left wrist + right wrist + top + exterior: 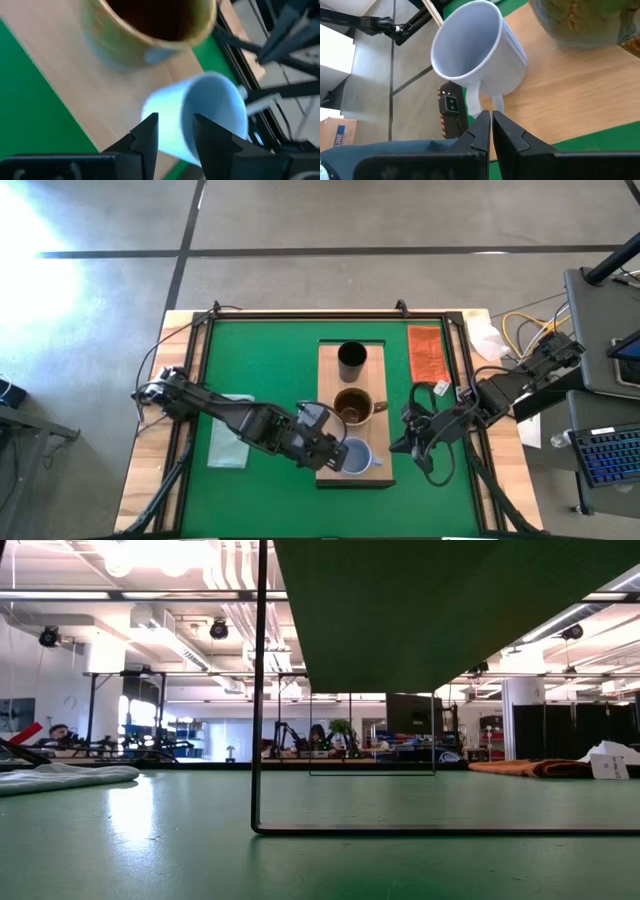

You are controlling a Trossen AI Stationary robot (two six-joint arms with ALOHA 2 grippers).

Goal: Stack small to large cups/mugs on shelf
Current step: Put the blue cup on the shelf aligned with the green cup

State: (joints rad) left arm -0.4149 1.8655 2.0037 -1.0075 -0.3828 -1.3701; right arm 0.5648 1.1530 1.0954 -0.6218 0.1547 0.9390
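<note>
The light-wood shelf (330,380) carries three vessels in a row: the black tumbler (351,360) at its far end, the brown-olive mug (352,407) in the middle and the pale blue-white mug (357,458) at its near end. My left gripper (328,448) is at the pale mug's left rim and is part open around its wall (175,120). My right gripper (398,446) is shut, just right of the shelf. In the right wrist view its fingertips (488,116) are at the pale mug's handle (475,97). The pale mug (480,50) looks tilted against the brown mug (580,20). My left gripper has the pale mug's wall at the rim (176,131) between its fingers. One finger (210,132) stands before the opening and the other (147,131) outside the wall. The fingers slant down from the table's left. The mug is tilted, its opening turned partly toward the gripper. My right gripper's shut fingertips (481,122) come from the table's right, close to the outer bend of the mug's handle (497,105). I cannot tell whether they touch it.
An orange-red cloth (427,352) lies right of the shelf and a pale green cloth (228,445) left of it, under my left arm. A white tag (440,388) lies by my right arm. In the low view a thin black wire leg (258,690) stands on the green table.
</note>
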